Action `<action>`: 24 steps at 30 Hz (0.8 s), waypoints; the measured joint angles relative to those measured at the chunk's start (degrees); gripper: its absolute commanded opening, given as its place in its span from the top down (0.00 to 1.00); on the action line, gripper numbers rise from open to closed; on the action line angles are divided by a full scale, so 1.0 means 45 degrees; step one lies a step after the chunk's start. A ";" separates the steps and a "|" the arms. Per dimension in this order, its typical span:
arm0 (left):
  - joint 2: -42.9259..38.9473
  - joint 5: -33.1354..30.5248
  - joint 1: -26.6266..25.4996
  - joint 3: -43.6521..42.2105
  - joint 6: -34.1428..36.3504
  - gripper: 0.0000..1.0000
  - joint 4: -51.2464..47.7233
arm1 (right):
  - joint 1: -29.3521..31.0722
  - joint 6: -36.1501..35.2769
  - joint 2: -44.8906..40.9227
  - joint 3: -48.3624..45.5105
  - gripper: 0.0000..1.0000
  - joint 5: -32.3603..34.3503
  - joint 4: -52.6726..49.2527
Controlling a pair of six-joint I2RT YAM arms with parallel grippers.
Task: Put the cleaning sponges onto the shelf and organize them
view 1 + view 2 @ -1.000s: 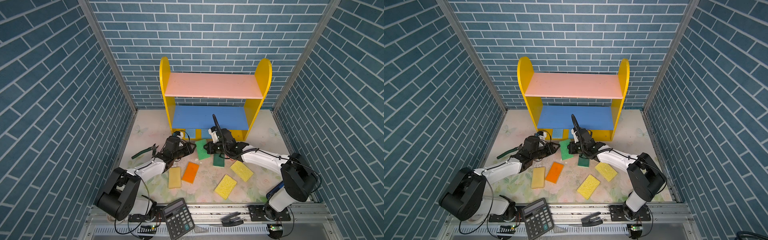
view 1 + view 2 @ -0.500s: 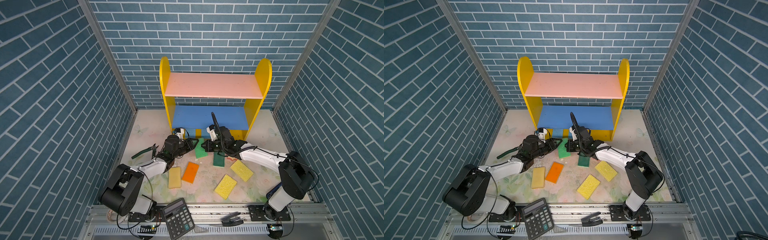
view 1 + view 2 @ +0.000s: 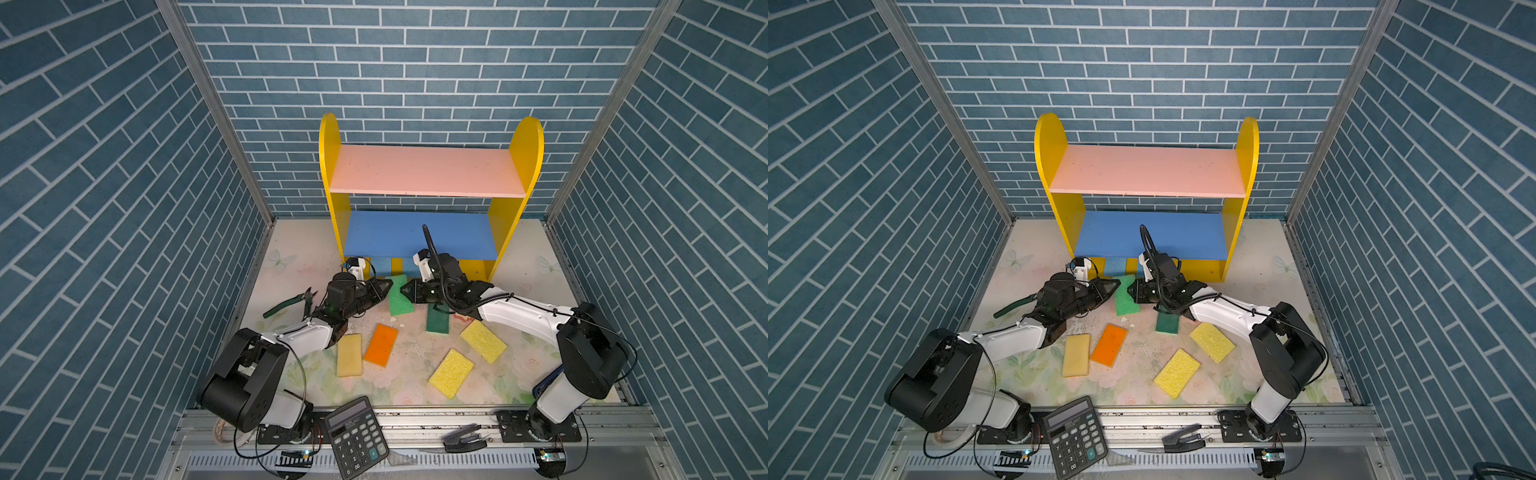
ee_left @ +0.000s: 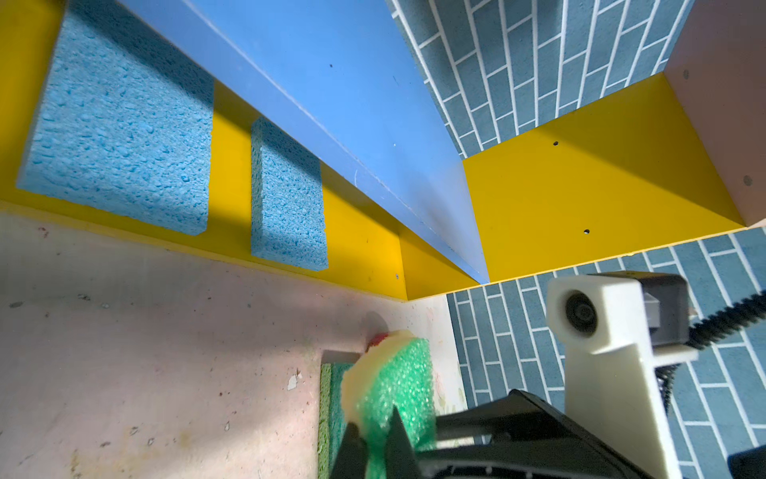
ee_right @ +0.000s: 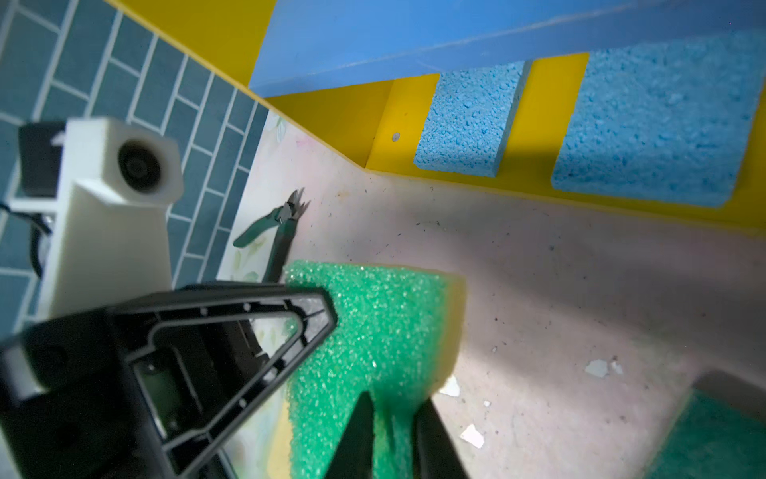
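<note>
**Top views:** In both top views the left gripper [image 3: 388, 285] and right gripper [image 3: 405, 289] meet nose to nose just in front of the shelf [image 3: 515, 166], with a green sponge [image 3: 400, 298] tilted between them. A second ago the left jaws stood spread beside that sponge; now they are pressed onto its edge. Nearer the robot bases, a dark green sponge [image 3: 437, 322], an orange sponge [image 3: 380, 345] and three yellow sponges [image 3: 451, 373] lie on the mat [image 3: 299, 266], all apart from the shelf. The shelf's upper two levels are bare.

**Left wrist view:** The left gripper [image 4: 375, 446] pinches the green sponge [image 4: 393, 385], and the foam bulges above its fingertips. Two light blue sponges [image 4: 120, 137] lie flat on the shelf's yellow base.

**Right wrist view:** The right gripper [image 5: 391, 435] straddles the opposite edge of the green sponge [image 5: 373, 331]. The blurred close-up does not settle whether its fingers still press the foam or merely flank it. Side cutters [image 5: 282, 224] lie on the mat beyond.

**What it means:** This looks like a handover from the right arm to the left, likely on its way to the shelf. Two sponges are shelved, one is in transit, and five are visible waiting.
</note>
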 measured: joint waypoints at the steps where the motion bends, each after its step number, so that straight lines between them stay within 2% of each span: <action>1: 0.0000 0.0029 -0.0024 0.0000 -0.0005 1.00 0.0034 | 0.0005 0.0029 -0.0049 -0.0107 0.49 -0.0039 0.0117; 5: 0.0000 0.0146 -0.0087 0.0000 -0.0058 1.00 0.0165 | 0.0010 0.0471 -0.0423 -0.0942 0.34 -0.0486 0.1209; 6: 0.0000 0.0160 -0.0087 0.0000 -0.0068 1.00 0.0180 | 0.0000 0.0636 -0.0505 -0.1234 0.13 -0.0627 0.1559; 7: 0.0000 0.0160 -0.0087 0.0000 -0.0092 1.00 0.0199 | -0.0010 0.0865 -0.0554 -0.1491 0.08 -0.0782 0.1860; 12: 0.0000 0.0180 -0.0063 0.0000 -0.0306 1.00 0.0525 | -0.0010 0.1501 -0.0563 -0.2608 0.08 -0.1506 0.3026; 16: 0.0102 0.0253 -0.0024 0.0000 -0.0627 1.00 0.1035 | -0.0015 0.1744 -0.0583 -0.2681 0.01 -0.1719 0.3342; 18: 0.0219 0.0277 0.0000 0.0000 -0.0821 1.00 0.1331 | -0.0029 0.1807 -0.0622 -0.2681 0.03 -0.1787 0.3439; 19: 0.0253 0.0287 0.0015 -0.0005 -0.0894 1.00 0.1433 | -0.0053 0.1826 -0.0636 -0.2681 0.08 -0.1836 0.3507; 21: 0.0306 0.0321 0.0053 -0.0005 -0.1025 1.00 0.1647 | -0.0063 0.1885 -0.0641 -0.2681 0.20 -0.1982 0.3667; 24: 0.0311 0.0321 0.0068 -0.0039 -0.1112 1.00 0.1768 | -0.0141 0.2001 -0.0641 -0.2744 0.51 -0.2278 0.4148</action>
